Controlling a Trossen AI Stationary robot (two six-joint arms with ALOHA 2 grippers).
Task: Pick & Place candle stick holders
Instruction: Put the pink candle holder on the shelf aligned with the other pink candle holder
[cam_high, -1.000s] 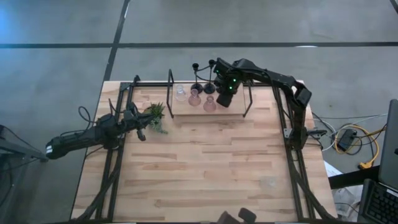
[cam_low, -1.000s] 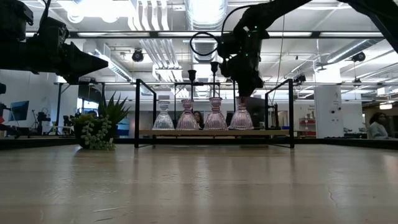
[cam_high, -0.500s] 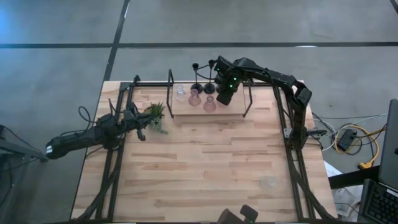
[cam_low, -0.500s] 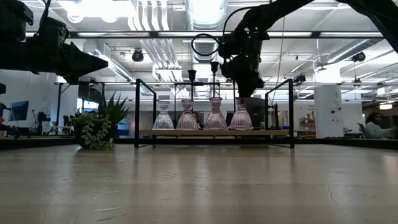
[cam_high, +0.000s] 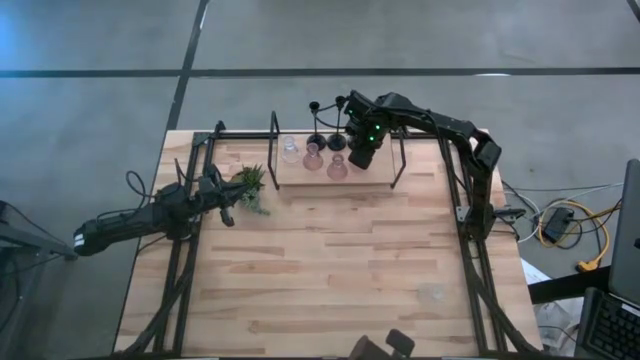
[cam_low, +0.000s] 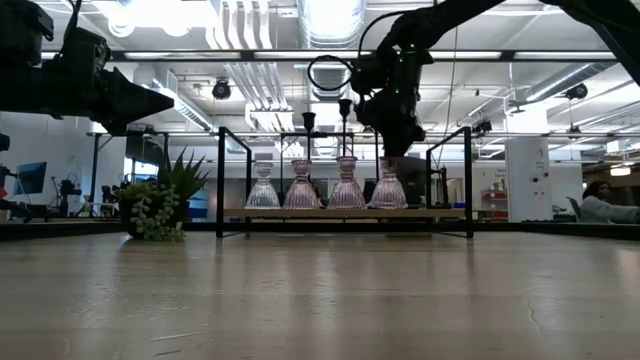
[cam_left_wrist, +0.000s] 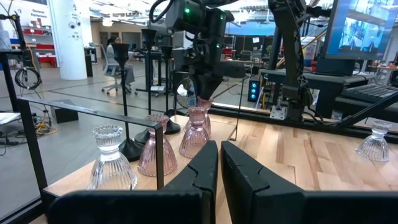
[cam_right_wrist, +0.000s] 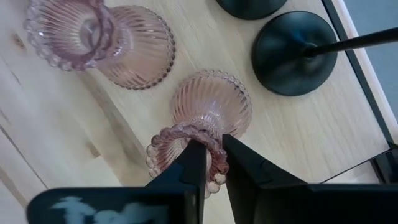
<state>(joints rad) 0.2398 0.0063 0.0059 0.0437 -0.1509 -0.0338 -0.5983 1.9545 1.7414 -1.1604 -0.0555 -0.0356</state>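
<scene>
A black-framed wooden rack (cam_high: 385, 178) stands at the table's far edge. On it are a clear glass holder (cam_high: 290, 152), two pink ones (cam_high: 313, 157) (cam_high: 337, 167) and slim black stemmed holders (cam_high: 316, 140) on round bases (cam_right_wrist: 292, 53). My right gripper (cam_high: 360, 158) points down over the rack's right part and is shut on a third pink holder (cam_low: 388, 185), which stands on the rack board. My left gripper (cam_high: 226, 212) is shut and empty at the table's left, beside the green plant (cam_high: 250, 185). Another clear holder (cam_high: 432, 293) stands at the near right. My right gripper holds the pink holder by its beaded top rim (cam_right_wrist: 214, 144), at the rim's side. One finger (cam_right_wrist: 193, 163) is inside the cup and the other (cam_right_wrist: 242, 165) outside. The fingers come from above, pointing down. The holder stands upright with its base (cam_low: 388, 203) on the rack board.
The rack's black frame posts (cam_low: 468, 180) rise beside my right gripper, and the stemmed holders' tall stems (cam_low: 344, 125) stand just behind it. The plant sits between my left gripper and the rack. Bare wooden table (cam_high: 330, 260) spreads across the middle and near side.
</scene>
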